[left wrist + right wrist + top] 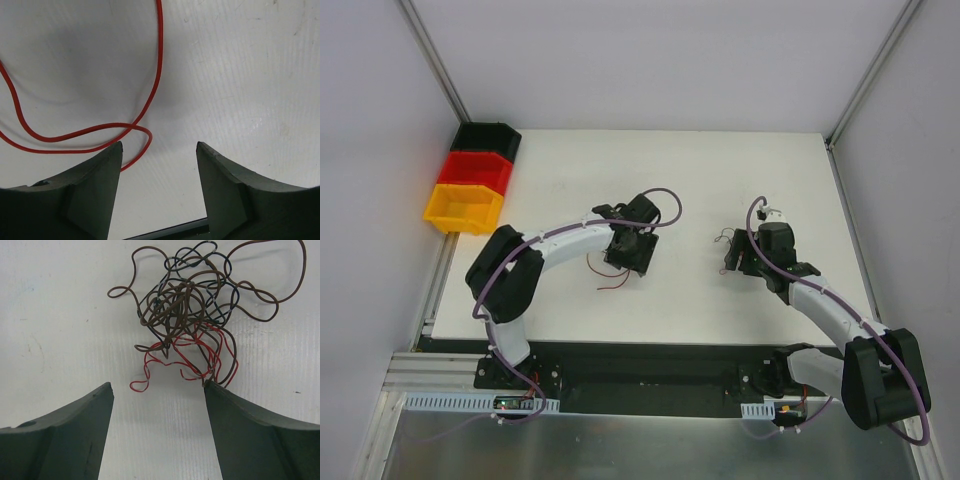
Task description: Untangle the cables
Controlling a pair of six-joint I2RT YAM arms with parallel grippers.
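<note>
Red wire (pixel 75 134): a single loose strand lying flat in an open loop, ahead of the left gripper (pixel 159 147) and off to one side. One run passes just beside a fingertip, and a bend of it reaches between the jaws.
Left gripper: jaws apart with nothing held in them (released, going by the wrist view).
Tangle (pixel 190 310): brown, black and red cables knotted together just ahead of the right gripper (pixel 159 385). The nearest red and brown loops reach one fingertip (pixel 220 402) and seem to touch it.
Right gripper: jaws spread, the gap bare, holding nothing.
Risk, right side: closing here would likely catch only the stray loops at that fingertip, or several strands at once. A pull would then tighten the knot rather than loosen it.
Risk, drag: the bundle looks light and nothing pins it, so one arm pulling may simply slide the whole clump along.
Risk, left side: the red wire is thin and lies flat. Fingers coming down could close on air or nudge it away (it lies only partly in the gap).
Surface: white table (pixel 720 170), matt, faintly ribbed and scuffed. Thin wires show well on it, but there is little room to get under them.
Room: pale walls (pixel 650 60) and metal frame posts (pixel 435 60). A black bin (pixel 485 137), red bin (pixel 475 170) and yellow bin (pixel 463 207) sit in a row beyond the left gripper, well apart from both wire groups.
</note>
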